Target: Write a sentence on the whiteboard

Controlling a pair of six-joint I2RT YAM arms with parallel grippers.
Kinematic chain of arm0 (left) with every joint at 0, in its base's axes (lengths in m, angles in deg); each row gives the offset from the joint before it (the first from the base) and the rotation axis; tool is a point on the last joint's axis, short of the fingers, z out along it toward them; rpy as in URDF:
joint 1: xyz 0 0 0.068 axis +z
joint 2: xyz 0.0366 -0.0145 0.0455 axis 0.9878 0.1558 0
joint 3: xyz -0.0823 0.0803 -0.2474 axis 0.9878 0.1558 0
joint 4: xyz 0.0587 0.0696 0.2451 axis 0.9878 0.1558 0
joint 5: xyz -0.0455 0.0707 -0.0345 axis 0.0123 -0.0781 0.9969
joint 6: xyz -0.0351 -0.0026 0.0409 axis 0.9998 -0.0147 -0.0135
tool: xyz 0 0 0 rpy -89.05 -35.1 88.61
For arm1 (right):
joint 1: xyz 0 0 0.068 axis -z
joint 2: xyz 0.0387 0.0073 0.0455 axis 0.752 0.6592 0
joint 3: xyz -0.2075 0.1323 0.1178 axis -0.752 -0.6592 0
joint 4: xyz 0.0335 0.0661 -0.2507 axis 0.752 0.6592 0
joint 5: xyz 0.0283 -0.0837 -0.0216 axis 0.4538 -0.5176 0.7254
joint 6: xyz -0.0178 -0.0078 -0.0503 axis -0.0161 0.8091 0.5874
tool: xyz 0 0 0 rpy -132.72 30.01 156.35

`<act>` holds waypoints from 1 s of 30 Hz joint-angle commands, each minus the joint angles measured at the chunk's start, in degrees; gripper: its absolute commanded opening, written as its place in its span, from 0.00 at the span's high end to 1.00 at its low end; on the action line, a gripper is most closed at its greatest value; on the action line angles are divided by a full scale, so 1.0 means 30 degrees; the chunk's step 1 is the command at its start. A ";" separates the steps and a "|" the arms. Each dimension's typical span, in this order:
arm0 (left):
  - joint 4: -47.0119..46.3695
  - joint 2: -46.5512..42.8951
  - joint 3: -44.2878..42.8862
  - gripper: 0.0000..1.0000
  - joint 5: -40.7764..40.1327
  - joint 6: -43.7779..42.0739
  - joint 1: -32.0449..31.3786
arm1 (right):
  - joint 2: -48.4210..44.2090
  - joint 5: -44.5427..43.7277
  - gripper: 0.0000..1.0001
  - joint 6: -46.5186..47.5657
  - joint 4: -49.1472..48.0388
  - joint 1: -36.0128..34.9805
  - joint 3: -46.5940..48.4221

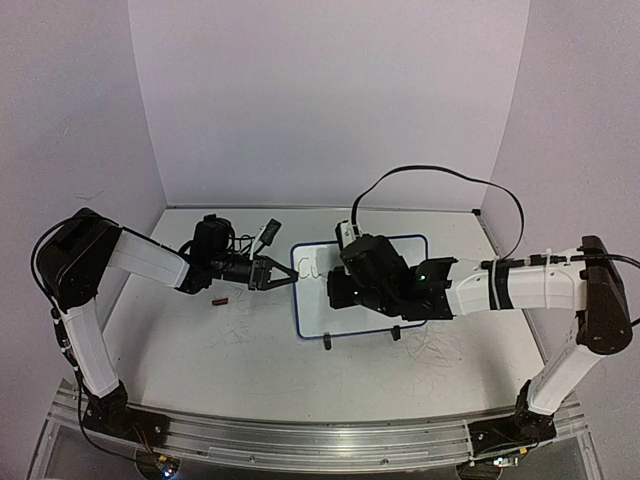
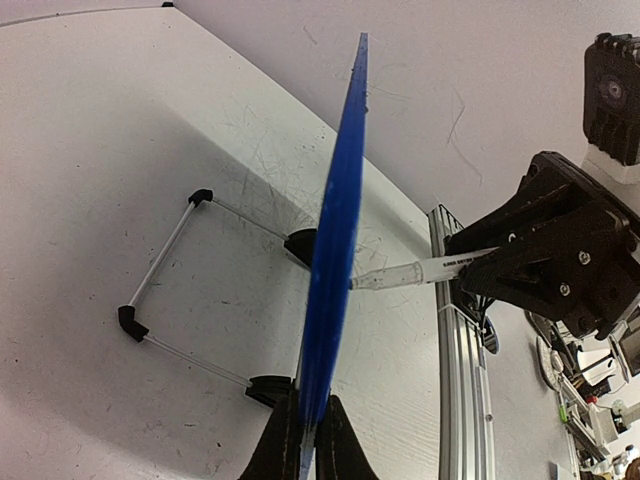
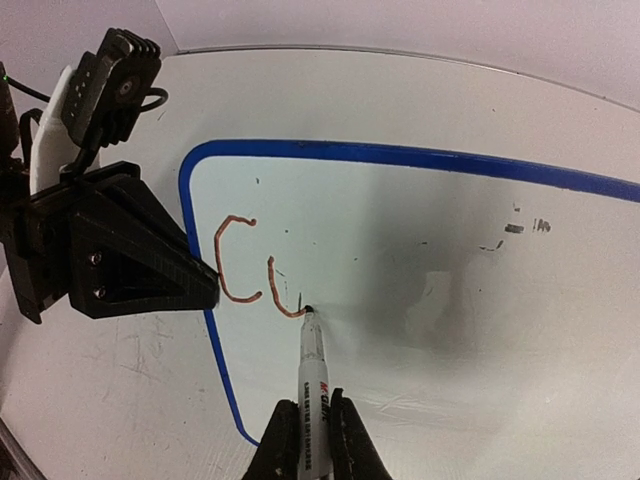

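Two arms reach inward over the table (image 1: 480, 375), meeting at the whiteboard (image 1: 335, 315) mid-table. The left gripper (image 2: 308, 432) pinches its blue side edge. The right gripper (image 3: 312, 418) clamps a marker (image 3: 312, 365), tip touching the sentence (image 3: 243, 262), just two reddish strokes near that edge, with plenty of bare board beyond.

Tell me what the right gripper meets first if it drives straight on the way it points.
The whiteboard. The marker in the right gripper seems to touch its face, so the tip would press in before the gripper itself arrives.

tilted blue-framed whiteboard (image 3: 450, 230), the sentence (image 3: 218, 265) on it just a reddish c plus a partial second letter
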 commanded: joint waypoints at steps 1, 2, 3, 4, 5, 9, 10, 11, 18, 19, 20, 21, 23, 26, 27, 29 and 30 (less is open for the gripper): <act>-0.0132 -0.0330 0.0221 1.00 0.0690 0.0304 -0.0075 | -0.0389 -0.1222 1.00 0.0320 0.0053 0.0186 0.0723; -0.0142 -0.0338 0.0220 1.00 0.0689 0.0304 -0.0075 | -0.0363 -0.1220 1.00 0.0351 0.0053 0.0190 0.0775; -0.0141 -0.0339 0.0219 1.00 0.0685 0.0304 -0.0075 | -0.0346 -0.1220 1.00 0.0382 0.0053 0.0195 0.0831; -0.0126 -0.0335 0.0219 1.00 0.0685 0.0304 -0.0075 | -0.0341 -0.1221 1.00 0.0405 0.0053 0.0216 0.0884; -0.0130 -0.0347 0.0219 1.00 0.0689 0.0304 -0.0075 | -0.0336 -0.1221 1.00 0.0422 0.0053 0.0219 0.0915; -0.0126 -0.0360 0.0219 1.00 0.0686 0.0288 -0.0076 | -0.0314 -0.1239 1.00 0.0435 0.0053 0.0263 0.0955; -0.0139 -0.0360 0.0219 1.00 0.0703 0.0276 -0.0082 | -0.0312 -0.1223 1.00 0.0453 0.0053 0.0282 0.0955; -0.0136 -0.0360 0.0219 1.00 0.0689 0.0298 -0.0096 | -0.0312 -0.1208 1.00 0.0423 0.0053 0.0289 0.0955; -0.0140 -0.0360 0.0222 1.00 0.0702 0.0300 -0.0105 | -0.0184 -0.1086 1.00 0.0516 0.0009 0.0317 0.1174; -0.0138 -0.0360 0.0219 1.00 0.0719 0.0303 -0.0104 | -0.0168 -0.1066 1.00 0.0545 -0.0004 0.0319 0.1203; -0.0126 -0.0366 0.0221 1.00 0.0733 0.0304 -0.0104 | -0.0156 -0.1042 1.00 0.0580 -0.0027 0.0316 0.1225; -0.0131 -0.0386 0.0226 1.00 0.0736 0.0304 -0.0104 | -0.0127 -0.1021 1.00 0.0592 -0.0050 0.0306 0.1259; -0.0139 -0.0389 0.0222 1.00 0.0722 0.0304 -0.0104 | -0.0053 -0.0969 1.00 0.0649 -0.0064 0.0316 0.1329; -0.0143 -0.0389 0.0246 1.00 0.0718 0.0304 -0.0097 | 0.0119 -0.0840 1.00 0.0622 -0.0092 0.0295 0.1393; -0.0140 -0.0396 0.0253 1.00 0.0718 0.0304 -0.0103 | 0.0151 -0.0784 1.00 0.0621 -0.0094 0.0303 0.1402; -0.0138 -0.0418 0.0248 1.00 0.0717 0.0304 -0.0104 | 0.0190 -0.0731 1.00 0.0617 -0.0117 0.0318 0.1432; -0.0130 -0.0418 0.0248 1.00 0.0723 0.0304 -0.0104 | 0.0211 -0.0708 1.00 0.0649 -0.0122 0.0313 0.1472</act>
